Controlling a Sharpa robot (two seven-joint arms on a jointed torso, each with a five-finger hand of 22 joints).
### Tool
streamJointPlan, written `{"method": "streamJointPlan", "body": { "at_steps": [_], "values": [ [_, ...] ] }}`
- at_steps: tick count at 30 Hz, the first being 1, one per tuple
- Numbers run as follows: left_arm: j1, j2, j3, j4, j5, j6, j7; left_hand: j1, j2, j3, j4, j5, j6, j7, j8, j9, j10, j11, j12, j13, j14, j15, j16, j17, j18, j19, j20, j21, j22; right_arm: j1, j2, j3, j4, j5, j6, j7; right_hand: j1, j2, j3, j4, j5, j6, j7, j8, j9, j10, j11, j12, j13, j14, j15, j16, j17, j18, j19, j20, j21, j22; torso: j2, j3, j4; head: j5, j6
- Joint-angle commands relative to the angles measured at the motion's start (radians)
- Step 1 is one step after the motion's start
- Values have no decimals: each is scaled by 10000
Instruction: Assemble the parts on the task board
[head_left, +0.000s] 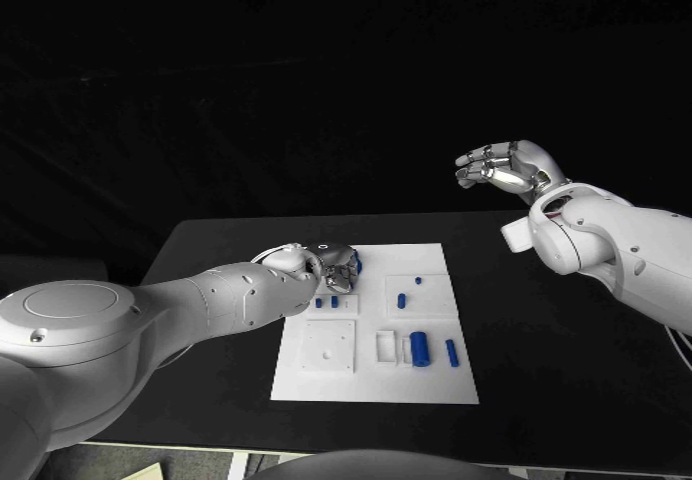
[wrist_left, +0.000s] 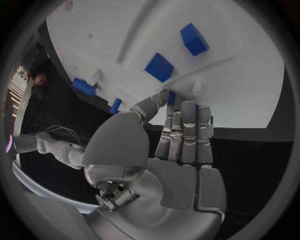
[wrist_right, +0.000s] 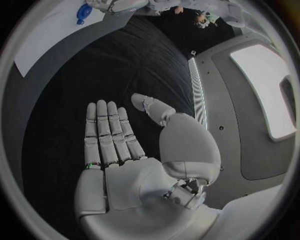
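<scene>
left hand (head_left: 336, 268): sat at the far-left corner of the flat white task board (head_left: 325, 385), fingertips and thumb pinched on a small blue part (wrist_left: 171, 98).
right hand (head_left: 505, 166): raised above the table's right side, well apart from the board, fingers spread, nothing in it.
other blue parts (head_left: 420, 348): lay on the board, near side of the left hand.

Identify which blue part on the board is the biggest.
The thick blue cylinder lying near the task board's front edge, beside a thinner blue rod; every other blue part is visibly smaller.
</scene>
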Motion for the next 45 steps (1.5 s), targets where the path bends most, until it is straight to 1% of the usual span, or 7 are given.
{"method": "streamJointPlan", "body": {
  "at_steps": [1,10,23,28,31,38,45],
  "values": [
    [-88,4,-37,-16,26,106,-142,68,78,72,-11,73,81,1,56,-12,107,-26,44,11,114,7,23,-17,170,113,-596,61,7,-2,-7,3,24,-18,124,94,68,65,-72,16,59,-51,10,-19,-17,46,-24,-58,-17,-39,30,-43,-16,154,-22,54,-53,17,-4,1,3,-4,-4],
    [-96,-47,-34,17,185,-738,82,194,144,212,-7,99,510,-153,235,38,587,-222,129,8,561,-189,154,-5,237,517,-765,219,56,-2,-15,3,35,-19,112,101,66,65,-74,18,59,-50,10,-18,-19,47,-25,-57,-22,-39,30,-43,-17,156,-21,55,-56,20,-6,-6,5,-7,3],
    [-99,-281,-7,180,778,-1592,512,152,93,315,-2,95,685,-213,267,35,780,-300,111,-17,838,-274,270,36,284,765,-874,346,106,-2,-47,3,36,-19,113,107,63,67,-76,20,60,-48,9,-15,-21,48,-25,-55,-28,-38,30,-42,-19,158,-20,57,-59,25,-7,-10,6,-19,33],
    [-97,-468,94,424,1169,-1855,507,132,80,330,-3,106,717,-222,263,30,819,-316,92,-31,925,-292,346,69,301,831,-903,406,138,-2,-54,3,31,-19,119,104,63,70,-76,20,61,-48,9,-15,-22,49,-26,-55,-30,-37,29,-42,-20,159,-19,57,-60,27,-10,-11,5,-11,53],
    [-95,-611,332,657,1512,-1746,370,112,87,341,7,126,737,-227,264,28,845,-323,86,-37,956,-299,374,81,309,860,-914,431,152,-3,-51,3,26,-19,120,105,62,70,-76,20,61,-48,9,-15,-23,49,-26,-54,-32,-37,29,-41,-20,160,-19,58,-61,28,-16,-9,-1,-30,81],
    [-77,-1099,626,1153,1798,-1215,225,104,88,358,-1,146,752,-234,263,27,863,-331,75,-45,989,-309,401,92,318,879,-925,449,163,-3,-103,3,34,-19,109,100,62,71,-77,19,61,-48,8,-14,-26,50,-26,-54,-36,-37,30,-41,-22,161,-19,59,-64,31,-20,-5,19,-69,94],
    [86,-1727,711,1570,2091,-840,341,99,91,365,-3,158,758,-236,262,26,874,-333,73,-47,995,-311,407,95,319,880,-927,452,167,-3,-184,3,66,-19,110,87,64,70,-77,17,61,-47,8,-13,-27,50,-27,-53,-39,-37,29,-41,-23,163,-19,59,-66,34,-14,-13,37,-89,103]
  ]
}}
